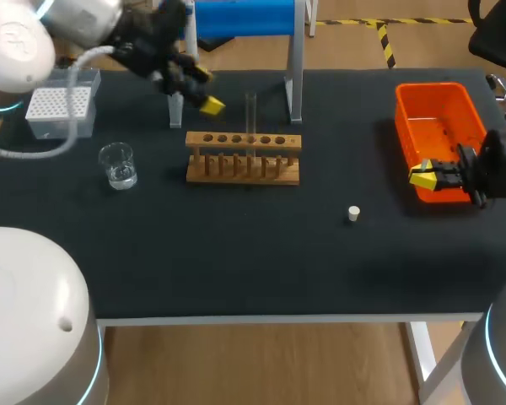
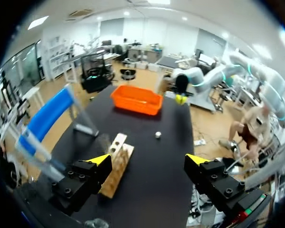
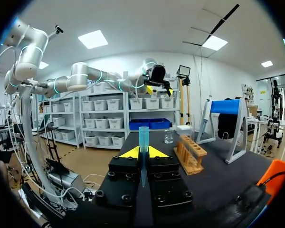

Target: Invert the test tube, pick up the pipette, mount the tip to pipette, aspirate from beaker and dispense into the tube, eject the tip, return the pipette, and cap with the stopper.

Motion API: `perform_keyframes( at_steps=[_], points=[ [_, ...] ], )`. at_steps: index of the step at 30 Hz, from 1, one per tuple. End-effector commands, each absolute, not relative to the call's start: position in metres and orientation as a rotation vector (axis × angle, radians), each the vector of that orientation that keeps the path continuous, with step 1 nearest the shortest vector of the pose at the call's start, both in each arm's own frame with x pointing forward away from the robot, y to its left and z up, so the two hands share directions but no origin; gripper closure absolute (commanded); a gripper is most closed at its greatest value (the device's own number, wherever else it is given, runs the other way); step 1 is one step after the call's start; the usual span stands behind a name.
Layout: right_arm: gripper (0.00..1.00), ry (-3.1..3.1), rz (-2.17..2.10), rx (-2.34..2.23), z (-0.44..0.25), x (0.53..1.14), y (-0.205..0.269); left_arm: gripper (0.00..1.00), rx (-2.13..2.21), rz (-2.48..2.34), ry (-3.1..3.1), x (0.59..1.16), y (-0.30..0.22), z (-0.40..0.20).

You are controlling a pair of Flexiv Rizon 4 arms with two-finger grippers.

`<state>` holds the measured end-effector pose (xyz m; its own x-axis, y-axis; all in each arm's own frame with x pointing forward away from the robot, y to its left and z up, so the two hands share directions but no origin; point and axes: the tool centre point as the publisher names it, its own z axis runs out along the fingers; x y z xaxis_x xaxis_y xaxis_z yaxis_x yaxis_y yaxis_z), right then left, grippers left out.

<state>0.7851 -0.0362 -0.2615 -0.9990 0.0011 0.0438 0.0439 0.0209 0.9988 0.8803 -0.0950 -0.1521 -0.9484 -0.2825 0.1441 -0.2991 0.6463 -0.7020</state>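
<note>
A clear test tube (image 1: 250, 116) stands upright in the wooden rack (image 1: 243, 157). My left gripper (image 1: 205, 89) hangs open and empty above the table's back left, beside the blue stand's leg. In the left wrist view its gripper (image 2: 148, 159) has the rack (image 2: 116, 164) just ahead of one finger. My right gripper (image 1: 428, 175) sits over the orange bin (image 1: 437, 114). In the right wrist view this gripper (image 3: 143, 153) is shut on a slim blue pipette tip (image 3: 143, 137) that sticks up between the fingers. The white stopper (image 1: 352, 213) lies on the mat. The pipette is not visible.
A glass beaker (image 1: 118, 164) with some liquid stands left of the rack. A grey tip box (image 1: 61, 110) sits at the back left. The blue stand (image 1: 244, 17) straddles the back edge behind the rack.
</note>
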Motion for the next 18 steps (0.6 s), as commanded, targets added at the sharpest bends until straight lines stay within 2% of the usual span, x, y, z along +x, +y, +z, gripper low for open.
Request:
perform_keyframes(
  at_steps=[1,5,9,18],
  points=[
    [1.0,-2.224,-2.175,-0.049,-0.261,0.784,-0.037,0.0,1.082,1.198,-2.742,0.898,-0.021,-0.171],
    [1.0,-2.224,-2.175,-0.049,-0.261,0.784,-0.037,0.0,1.48,1.132,-2.672,0.922,0.023,-0.182],
    [1.0,-2.224,-2.175,-0.049,-0.261,0.784,-0.037,0.0,1.783,1.042,-2.614,0.942,0.044,-0.185],
    [1.0,-2.224,-2.175,-0.049,-0.261,0.784,-0.037,0.0,2.59,0.765,-2.328,0.963,0.031,-0.18]
  ],
)
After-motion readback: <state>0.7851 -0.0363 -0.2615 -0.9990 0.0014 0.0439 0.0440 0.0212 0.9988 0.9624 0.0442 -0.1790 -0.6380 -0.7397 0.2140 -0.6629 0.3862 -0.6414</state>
